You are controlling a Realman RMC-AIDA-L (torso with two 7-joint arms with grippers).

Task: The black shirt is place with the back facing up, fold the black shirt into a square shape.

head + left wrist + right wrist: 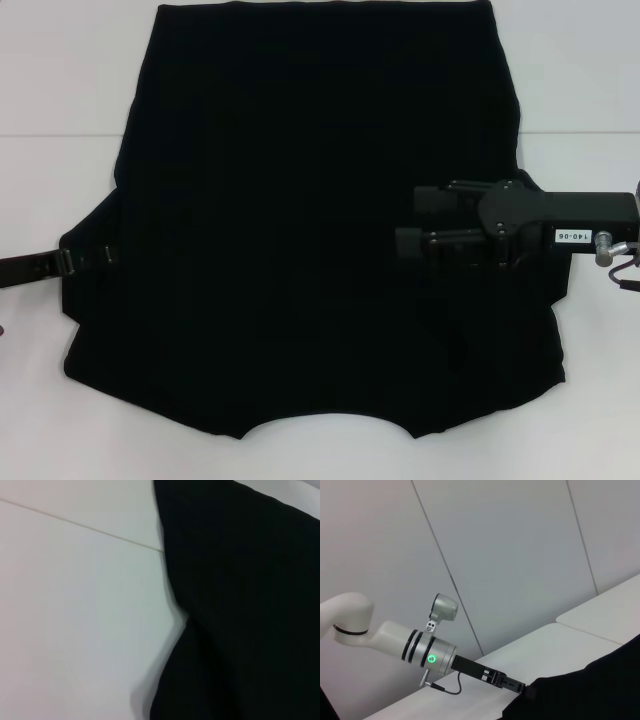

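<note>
Covering most of the white table (60,80), the black shirt (300,230) lies spread flat with a plain black side up, its straight hem at the far edge and the curved neckline notch at the near edge, closest to the robot; no lettering shows, which fits the back facing up. That flat, opened-out layout looks deliberate, since it gives both arms a clean side edge to lift and carry inward for the first lengthwise fold. The right gripper (415,220) reaches in from the right side and hangs over the cloth at about sleeve height, turned sideways with its two dark fingers pointing toward the shirt's middle and standing apart with a visible gap, holding nothing that I can make out; it may be positioned this way to press or slide the right flap across. The left gripper (85,258) comes in low from the left and meets the shirt at the sleeve bulge, where black fabric seems bunched around its tip, but whether its fingers are closed on the cloth cannot be told. From the left wrist view only the shirt's edge against the table shows, and the right wrist view confirms the left arm (415,647) reaching the fabric.
</note>
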